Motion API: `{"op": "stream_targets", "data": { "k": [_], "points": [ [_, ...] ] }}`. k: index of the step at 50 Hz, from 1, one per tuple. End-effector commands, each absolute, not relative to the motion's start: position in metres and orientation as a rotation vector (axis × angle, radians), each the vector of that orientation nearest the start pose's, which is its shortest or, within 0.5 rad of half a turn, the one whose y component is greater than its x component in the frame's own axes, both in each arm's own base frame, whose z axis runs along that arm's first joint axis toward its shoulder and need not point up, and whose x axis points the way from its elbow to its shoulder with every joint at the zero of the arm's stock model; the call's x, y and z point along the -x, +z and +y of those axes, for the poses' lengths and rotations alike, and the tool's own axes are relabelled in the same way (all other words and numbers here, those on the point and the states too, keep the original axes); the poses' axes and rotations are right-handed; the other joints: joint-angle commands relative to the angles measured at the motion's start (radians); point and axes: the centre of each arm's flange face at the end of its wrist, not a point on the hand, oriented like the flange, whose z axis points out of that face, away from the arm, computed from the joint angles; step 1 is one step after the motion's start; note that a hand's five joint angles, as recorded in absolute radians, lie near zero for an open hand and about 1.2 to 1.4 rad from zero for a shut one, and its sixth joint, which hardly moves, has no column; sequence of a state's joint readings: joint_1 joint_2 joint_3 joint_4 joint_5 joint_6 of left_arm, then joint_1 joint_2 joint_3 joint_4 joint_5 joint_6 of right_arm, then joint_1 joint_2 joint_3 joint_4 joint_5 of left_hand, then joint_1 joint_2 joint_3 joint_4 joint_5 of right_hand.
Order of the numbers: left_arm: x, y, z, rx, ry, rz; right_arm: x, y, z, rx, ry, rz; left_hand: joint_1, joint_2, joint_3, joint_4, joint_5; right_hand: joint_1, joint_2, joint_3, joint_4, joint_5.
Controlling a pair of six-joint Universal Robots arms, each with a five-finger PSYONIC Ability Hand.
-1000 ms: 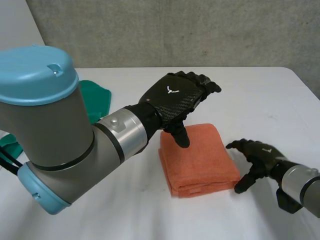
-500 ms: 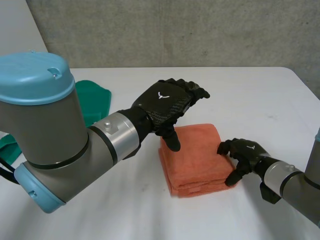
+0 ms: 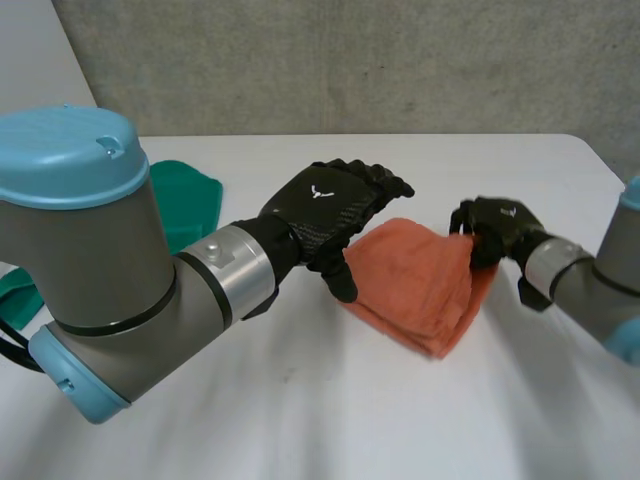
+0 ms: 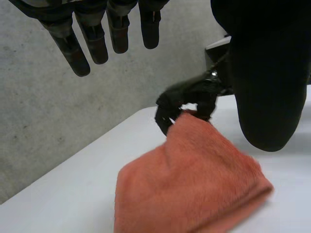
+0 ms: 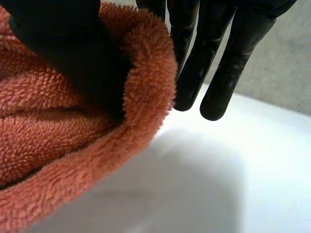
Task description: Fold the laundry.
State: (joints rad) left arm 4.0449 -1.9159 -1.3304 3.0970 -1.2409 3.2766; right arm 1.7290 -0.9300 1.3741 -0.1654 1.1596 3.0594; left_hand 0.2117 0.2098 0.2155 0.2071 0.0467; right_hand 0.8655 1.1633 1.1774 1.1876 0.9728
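Note:
A folded orange towel (image 3: pixel 415 285) lies mid-table, one corner raised. My right hand (image 3: pixel 495 230) pinches that corner on the towel's far right side. In the right wrist view the thumb (image 5: pixel 68 43) presses the thick folded edge of the towel (image 5: pixel 73 145) against the fingers (image 5: pixel 214 58). My left hand (image 3: pixel 335 205) hovers over the towel's left side, open, fingers straight, thumb hanging down close to the cloth. The left wrist view has its fingers (image 4: pixel 82 48) above the towel (image 4: pixel 189 184), and my right hand (image 4: pixel 187 99) gripping the far corner.
A green cloth (image 3: pixel 185 200) lies at the table's left, partly hidden behind my left arm (image 3: pixel 90 280). White table (image 3: pixel 300 420) stretches bare in front of the towel. A grey wall stands behind the table's far edge.
My right hand came in from the towel's near right side, closed on its corner and lifted it up and back; the towel turned and tilted. My left hand drifted slightly left.

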Motion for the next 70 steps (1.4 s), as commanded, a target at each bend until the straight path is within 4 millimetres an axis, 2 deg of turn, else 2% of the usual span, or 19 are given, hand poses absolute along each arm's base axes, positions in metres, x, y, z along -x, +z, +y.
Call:
{"op": "stream_targets", "data": {
  "k": [1,2,4,5,8,9,13,20,28,33,39,48,57,58,59,60,65,66,70],
  "points": [
    [0.352,0.257,-0.196,1.033,1.569,-1.746,-0.232,0.146,-0.433,0.621,-1.739,2.103,-0.033,-0.032,-0.037,-0.029,-0.043,0.531,0.233,0.219,0.209,0.249],
    [0.352,0.256,-0.196,1.034,1.568,-1.748,-0.225,0.145,-0.451,0.598,-1.782,2.102,-0.033,-0.032,-0.037,-0.029,-0.043,0.531,0.233,0.219,0.209,0.249],
    [0.352,0.255,-0.196,1.034,1.566,-1.749,-0.213,0.143,-0.472,0.56,-1.848,2.108,-0.033,-0.032,-0.037,-0.029,-0.043,0.531,0.233,0.219,0.209,0.249],
    [0.352,0.254,-0.197,1.035,1.562,-1.753,-0.2,0.144,-0.488,0.517,-1.91,2.117,-0.033,-0.032,-0.037,-0.029,-0.043,0.531,0.233,0.219,0.209,0.249],
    [0.353,0.25,-0.198,1.036,1.554,-1.76,-0.171,0.145,-0.513,0.426,-2.011,2.155,-0.033,-0.032,-0.037,-0.029,-0.043,0.531,0.233,0.219,0.209,0.249],
    [0.353,0.248,-0.199,1.036,1.551,-1.765,-0.151,0.147,-0.527,0.359,-2.075,2.178,-0.033,-0.032,-0.037,-0.029,-0.043,0.531,0.233,0.219,0.209,0.249],
    [0.354,0.244,-0.2,1.038,1.539,-1.776,-0.113,0.157,-0.548,0.213,-2.253,2.189,-0.033,-0.032,-0.037,-0.029,-0.043,0.531,0.233,0.219,0.209,0.249],
    [0.356,0.24,-0.202,1.039,1.532,-1.784,-0.043,0.149,-0.557,-0.024,-2.34,2.334,-0.031,-0.029,-0.034,-0.026,-0.04,0.531,0.233,0.219,0.209,0.249],
    [0.357,0.243,-0.205,1.026,1.541,-1.775,-0.008,0.128,-0.551,-0.008,-2.226,2.455,-0.025,-0.023,-0.028,-0.02,-0.034,0.531,0.233,0.219,0.209,0.249],
    [0.358,0.247,-0.205,1.015,1.552,-1.772,-0.008,0.121,-0.548,0.092,-2.158,2.465,-0.025,-0.023,-0.028,-0.02,-0.034,0.531,0.233,0.219,0.209,0.249],
    [0.357,0.247,-0.204,1.012,1.553,-1.775,-0.009,0.119,-0.547,0.115,-2.138,2.464,-0.025,-0.023,-0.028,-0.02,-0.034,0.531,0.233,0.219,0.209,0.249],
    [0.357,0.248,-0.203,0.997,1.546,-1.78,0.005,0.13,-0.553,0.131,-2.225,2.437,-0.025,-0.023,-0.028,-0.02,-0.034,0.531,0.233,0.219,0.209,0.249],
    [0.356,0.246,-0.202,0.987,1.533,-1.786,0.01,0.115,-0.556,0.32,-2.298,2.52,-0.025,-0.023,-0.028,-0.02,-0.034,0.531,0.233,0.219,0.209,0.249],
    [0.356,0.246,-0.202,0.987,1.533,-1.786,0.01,0.114,-0.556,0.343,-2.308,2.527,-0.025,-0.023,-0.028,-0.02,-0.034,0.384,0.086,0.072,0.061,0.102],
    [0.356,0.246,-0.203,0.988,1.531,-1.788,0.012,0.112,-0.557,0.376,-2.329,2.548,-0.025,-0.023,-0.028,-0.02,-0.034,-0.289,-0.587,-0.601,-0.611,-0.571],
    [0.356,0.245,-0.203,0.988,1.53,-1.789,0.012,0.111,-0.557,0.393,-2.333,2.563,-0.025,-0.023,-0.028,-0.02,-0.034,-0.674,-0.972,-0.986,-0.996,-0.956],
    [0.356,0.246,-0.203,0.988,1.531,-1.788,0.009,0.12,-0.556,0.484,-2.377,2.613,-0.028,-0.026,-0.031,-0.023,-0.037,-0.691,-0.989,-1.003,-1.013,-0.973],
    [0.356,0.246,-0.202,0.987,1.533,-1.786,0.009,0.134,-0.556,0.489,-2.402,2.599,-0.028,-0.026,-0.031,-0.023,-0.037,-0.691,-0.989,-1.003,-1.013,-0.973],
    [0.355,0.247,-0.202,0.987,1.534,-1.788,0.008,0.168,-0.547,0.483,-2.392,2.608,-0.028,-0.026,-0.031,-0.023,-0.037,-0.691,-0.989,-1.003,-1.013,-0.973]
  ]
}}
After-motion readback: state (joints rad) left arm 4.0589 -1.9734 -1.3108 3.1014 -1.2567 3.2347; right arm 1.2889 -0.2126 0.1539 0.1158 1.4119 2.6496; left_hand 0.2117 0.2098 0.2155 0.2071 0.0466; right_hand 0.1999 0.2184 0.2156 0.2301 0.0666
